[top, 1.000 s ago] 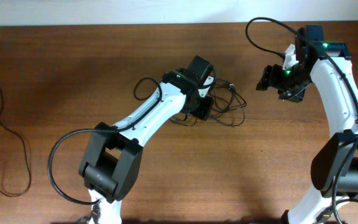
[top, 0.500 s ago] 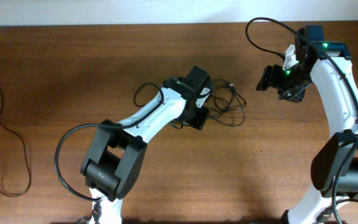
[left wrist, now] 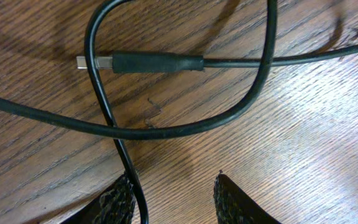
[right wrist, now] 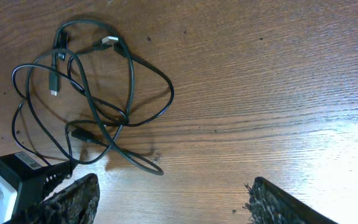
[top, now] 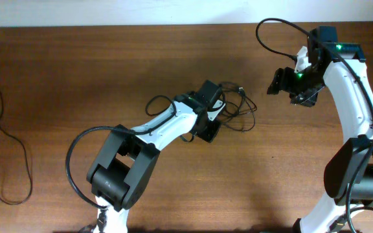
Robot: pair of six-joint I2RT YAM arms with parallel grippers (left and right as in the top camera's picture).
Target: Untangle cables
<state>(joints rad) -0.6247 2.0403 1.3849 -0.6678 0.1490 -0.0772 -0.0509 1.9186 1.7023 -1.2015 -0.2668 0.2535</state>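
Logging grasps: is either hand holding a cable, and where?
Nothing is held: left hand open, one cable strand lying between its fingers; right hand open, apart from the cables.

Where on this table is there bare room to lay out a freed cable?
Bare wood between the loose cord at the left edge and the left arm, and between the cable clump and the right arm's base. Crowded around the clump, where the open left gripper sits.
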